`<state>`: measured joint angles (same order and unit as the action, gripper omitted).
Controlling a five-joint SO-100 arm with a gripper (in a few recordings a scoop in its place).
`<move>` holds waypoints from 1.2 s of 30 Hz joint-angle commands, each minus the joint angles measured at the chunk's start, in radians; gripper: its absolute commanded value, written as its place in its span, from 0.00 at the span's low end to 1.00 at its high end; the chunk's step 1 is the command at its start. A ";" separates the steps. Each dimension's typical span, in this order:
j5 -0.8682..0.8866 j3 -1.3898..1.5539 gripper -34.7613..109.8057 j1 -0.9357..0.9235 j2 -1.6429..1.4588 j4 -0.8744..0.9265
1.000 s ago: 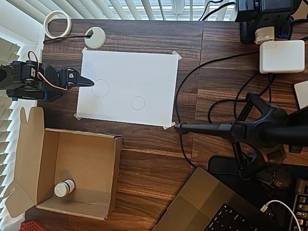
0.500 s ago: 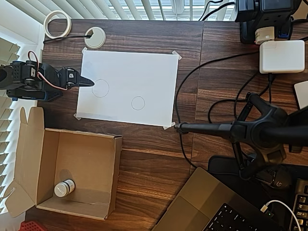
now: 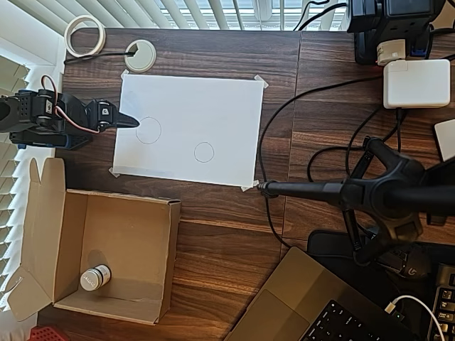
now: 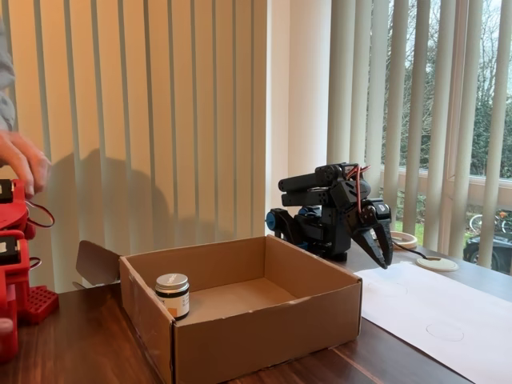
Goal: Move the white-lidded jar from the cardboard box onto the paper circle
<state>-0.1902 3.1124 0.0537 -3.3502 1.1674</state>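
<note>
The white-lidded jar (image 3: 94,278) (image 4: 173,294) stands upright in a corner of the open cardboard box (image 3: 135,224) (image 4: 264,332). The paper circle (image 3: 204,152) (image 4: 445,330) is the smaller outline on the taped white sheet (image 3: 213,106). A larger drawn circle (image 3: 148,130) lies to its left. My black gripper (image 3: 131,122) (image 4: 383,254) is folded at the sheet's left edge, fingertips pointing at the larger circle and hanging just above the table. Its fingers look shut with nothing in them. It is well away from the box and the jar.
A white grommet disc (image 3: 139,55) and a tape roll (image 3: 85,34) lie at the back left. A black camera stand (image 3: 384,195), cables, a white charger (image 3: 416,83) and a laptop (image 3: 313,305) crowd the right side. A red leader arm with a hand stands at the left of the fixed view.
</note>
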 commanded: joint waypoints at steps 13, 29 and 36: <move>0.026 -0.014 0.44 -0.011 -0.066 -0.107; -0.210 -0.319 0.58 -0.084 0.123 -0.071; -0.416 -0.661 0.56 -0.213 0.387 0.029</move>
<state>-0.4970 2.6707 -0.0905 -3.0848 1.1413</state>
